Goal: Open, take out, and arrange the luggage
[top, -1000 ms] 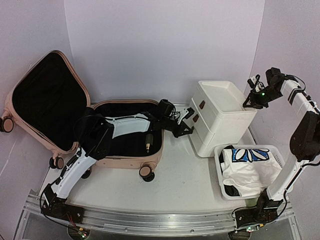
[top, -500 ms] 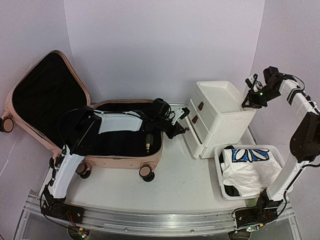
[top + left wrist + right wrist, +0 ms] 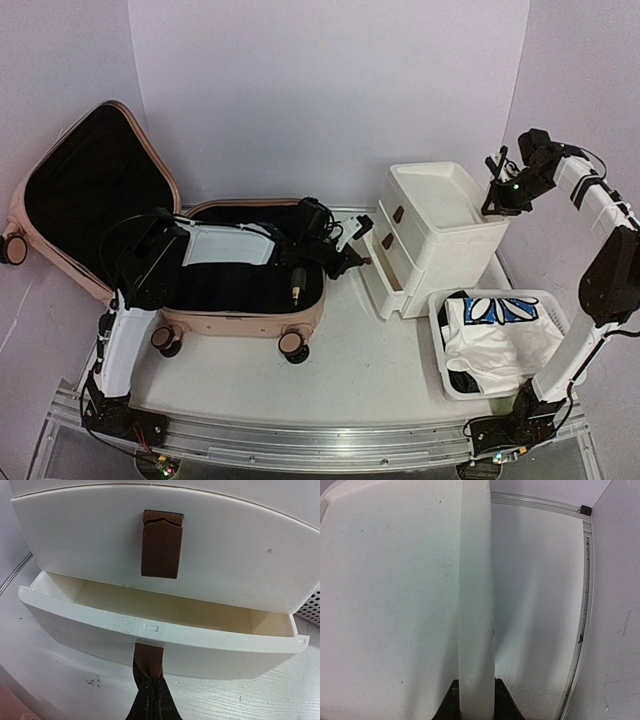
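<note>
The luggage (image 3: 250, 318), a pale-pink hard shell with black lining, lies open at the left, its lid (image 3: 90, 200) leaning back against the wall. My left arm reaches across it to the white drawer unit (image 3: 440, 215). My left gripper (image 3: 150, 692) is shut on the brown handle (image 3: 148, 657) of the lower drawer (image 3: 200, 642), which stands pulled out and looks bare inside. In the top view the left gripper (image 3: 360, 262) is at the drawer's front. My right gripper (image 3: 476, 692) is shut on the unit's raised top rim (image 3: 476, 580), at its far right side (image 3: 497, 192).
A small dark cylinder with a yellow tip (image 3: 296, 285) lies in the luggage's lower half. The upper drawer, with its own brown handle (image 3: 161, 545), is closed. A white perforated basket (image 3: 440, 345) holding a white cloth with a blue pattern (image 3: 500, 310) stands at the front right.
My left gripper has drawn back to the left with the handle, and the lower drawer has slid further out. The right gripper has kept its hold on the rim, shifting slightly.
</note>
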You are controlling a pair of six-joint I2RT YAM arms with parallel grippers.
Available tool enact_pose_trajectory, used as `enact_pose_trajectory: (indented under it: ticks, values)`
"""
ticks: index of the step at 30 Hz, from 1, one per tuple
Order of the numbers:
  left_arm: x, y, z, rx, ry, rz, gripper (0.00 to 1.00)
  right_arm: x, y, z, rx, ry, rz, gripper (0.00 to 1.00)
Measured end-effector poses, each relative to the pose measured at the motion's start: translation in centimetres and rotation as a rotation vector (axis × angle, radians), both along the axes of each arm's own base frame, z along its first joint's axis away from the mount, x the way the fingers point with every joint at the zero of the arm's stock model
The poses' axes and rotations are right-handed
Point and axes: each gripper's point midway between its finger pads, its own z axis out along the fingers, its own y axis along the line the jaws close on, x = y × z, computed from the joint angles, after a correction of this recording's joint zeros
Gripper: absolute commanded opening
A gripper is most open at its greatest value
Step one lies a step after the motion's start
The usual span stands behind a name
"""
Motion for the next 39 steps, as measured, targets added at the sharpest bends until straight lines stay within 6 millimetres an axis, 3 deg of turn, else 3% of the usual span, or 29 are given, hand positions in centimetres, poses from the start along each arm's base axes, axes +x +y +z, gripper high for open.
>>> enact_pose_trajectory:
  ticks: [20,23,28,33,35,39]
  values:
    - [-1.5,0.2,0.4,-0.034,0.071,-0.035,0.01,0.4,-1.0,0.4,-0.113,0.029,0.006,0.0]
    - [-2.0,0.3,0.5,-0.036,0.089,-0.052,0.2,0.3,-0.9,0.2,-0.112,0.033,0.012,0.0]
    - [-3.2,0.5,1.6,-0.049,0.129,-0.079,0.68,0.3,-0.8,0.1,-0.106,0.025,0.018,0.0]
    - [-3.3,0.9,5.2,-0.1,0.151,-0.036,0.76,0.3,-0.7,0.1,-0.104,0.013,0.018,0.0]
    - [-3.3,1.1,6.7,-0.131,0.172,-0.01,0.87,0.3,-0.7,0.1,-0.101,0.012,0.017,0.0]
    - [-2.9,0.8,8.5,-0.191,0.251,0.057,0.98,0.2,-0.7,0.1,-0.1,0.008,0.016,0.0]
